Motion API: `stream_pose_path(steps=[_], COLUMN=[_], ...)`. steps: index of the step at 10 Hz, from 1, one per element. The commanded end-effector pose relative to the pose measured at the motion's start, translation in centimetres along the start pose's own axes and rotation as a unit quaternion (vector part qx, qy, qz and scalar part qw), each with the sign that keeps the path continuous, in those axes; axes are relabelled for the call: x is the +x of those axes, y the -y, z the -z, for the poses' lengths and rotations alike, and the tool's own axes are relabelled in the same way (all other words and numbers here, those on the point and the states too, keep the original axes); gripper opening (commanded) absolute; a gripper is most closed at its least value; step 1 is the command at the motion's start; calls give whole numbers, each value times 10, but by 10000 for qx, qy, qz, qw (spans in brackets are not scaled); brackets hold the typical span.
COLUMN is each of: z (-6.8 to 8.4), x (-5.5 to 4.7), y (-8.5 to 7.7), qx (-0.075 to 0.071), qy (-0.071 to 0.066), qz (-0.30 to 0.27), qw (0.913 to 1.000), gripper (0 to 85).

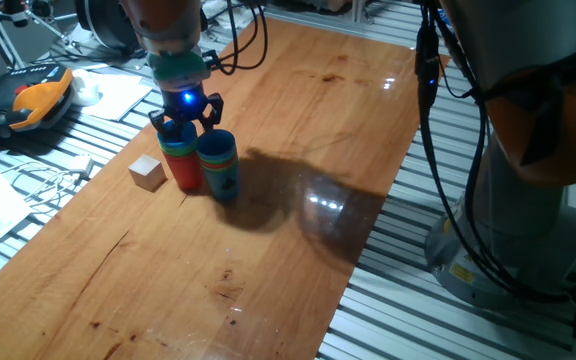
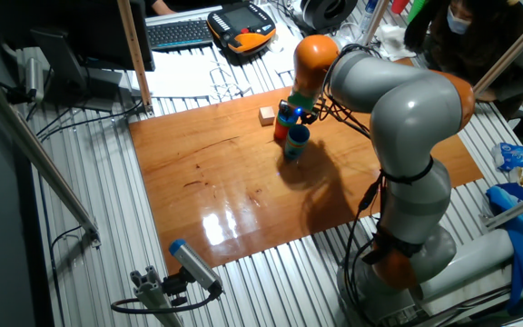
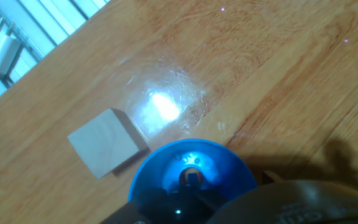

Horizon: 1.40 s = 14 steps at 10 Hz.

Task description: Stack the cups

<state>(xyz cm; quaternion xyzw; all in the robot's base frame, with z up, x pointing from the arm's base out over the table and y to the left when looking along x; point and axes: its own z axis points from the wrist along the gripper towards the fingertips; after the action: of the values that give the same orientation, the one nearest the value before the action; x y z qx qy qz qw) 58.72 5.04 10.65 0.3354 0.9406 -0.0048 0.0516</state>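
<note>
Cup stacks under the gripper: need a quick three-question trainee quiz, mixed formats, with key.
1. True or false: the wooden cube sits on top of a cup stack.
2. How many cup stacks stand by the gripper? A one, B two, C four.
3. Fill in: in the hand view, the top cup below the camera is ____.

Key: 1 false, it lies on the table beside the red-based stack. 2 B. 3 blue.

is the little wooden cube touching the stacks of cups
No. In one fixed view the wooden cube sits apart from the cup stacks, with bare table between them.
</note>
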Motion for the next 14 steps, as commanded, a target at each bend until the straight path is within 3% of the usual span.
stream_pose_path(steps=[1,2,3,5,7,9,12,14], z=[-2,-3,-3,-3,-2,2,28,45], x=[0,0,0,-1,-1,-2,-12,-15], y=[0,-1,-1,-1,-1,-1,1,3], qx=[10,0,-25,-113,-67,-136,-232,-305], qy=[39,51,70,50,104,-7,-284,-276], qz=[5,28,89,325,363,359,309,233], qw=[10000,10000,9999,9994,9993,9993,9988,9989], gripper=[510,340,340,0,0,0,0,0])
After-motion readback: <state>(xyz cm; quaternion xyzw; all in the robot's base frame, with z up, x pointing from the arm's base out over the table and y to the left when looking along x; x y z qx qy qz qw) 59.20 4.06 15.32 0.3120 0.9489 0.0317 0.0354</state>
